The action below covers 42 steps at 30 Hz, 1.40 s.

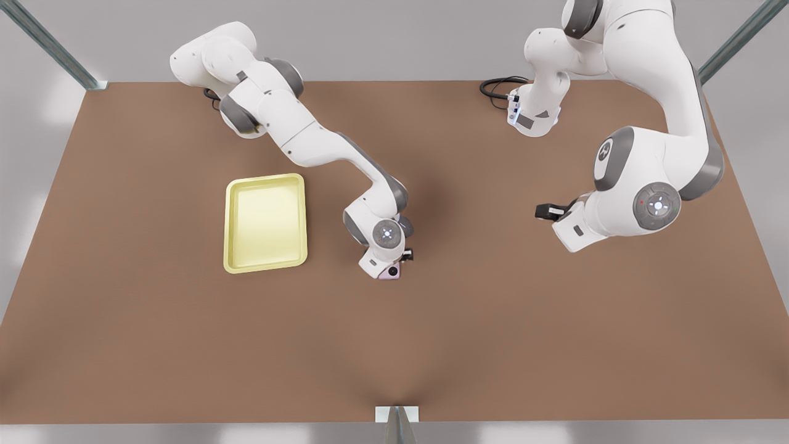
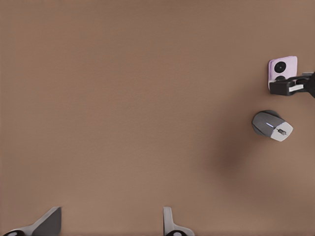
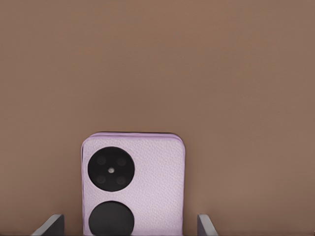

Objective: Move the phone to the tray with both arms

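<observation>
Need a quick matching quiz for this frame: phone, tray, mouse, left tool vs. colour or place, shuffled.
1. phone
2. tray
3. computer mouse
4. left tool

A. pale yellow
B. grey and black
C. between the open fingers of the right tool
D. over bare table, on the front view's right

Pairs: 1-C, 2-A, 3-B, 4-D

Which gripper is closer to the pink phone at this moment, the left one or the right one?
The right. The right gripper is at the phone, its fingers open on either side. The left gripper hangs open well off toward the front view's right, with the mouse lying between.
</observation>
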Available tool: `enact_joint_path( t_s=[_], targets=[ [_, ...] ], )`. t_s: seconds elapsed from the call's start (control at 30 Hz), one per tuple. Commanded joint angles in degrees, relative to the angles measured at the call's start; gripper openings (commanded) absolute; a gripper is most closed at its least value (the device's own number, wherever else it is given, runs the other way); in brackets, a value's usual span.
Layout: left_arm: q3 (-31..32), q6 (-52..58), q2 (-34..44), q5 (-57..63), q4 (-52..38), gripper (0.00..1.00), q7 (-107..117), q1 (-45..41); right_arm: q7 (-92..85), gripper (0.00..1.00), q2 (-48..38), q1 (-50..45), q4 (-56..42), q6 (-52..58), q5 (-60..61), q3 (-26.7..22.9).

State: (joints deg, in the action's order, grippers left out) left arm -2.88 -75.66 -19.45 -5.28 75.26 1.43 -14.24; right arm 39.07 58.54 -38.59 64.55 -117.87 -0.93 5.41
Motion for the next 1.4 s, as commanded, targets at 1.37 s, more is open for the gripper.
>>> enact_joint_path(
  t_s=[1.37],
  targets=[
    [-0.3,-1.2,0.0,0.2,-0.1,1.00,-2.0,0.2,-3.6,0.85,1.3,-0.9,1.8,-9.4,-5.3,1.0]
  ],
)
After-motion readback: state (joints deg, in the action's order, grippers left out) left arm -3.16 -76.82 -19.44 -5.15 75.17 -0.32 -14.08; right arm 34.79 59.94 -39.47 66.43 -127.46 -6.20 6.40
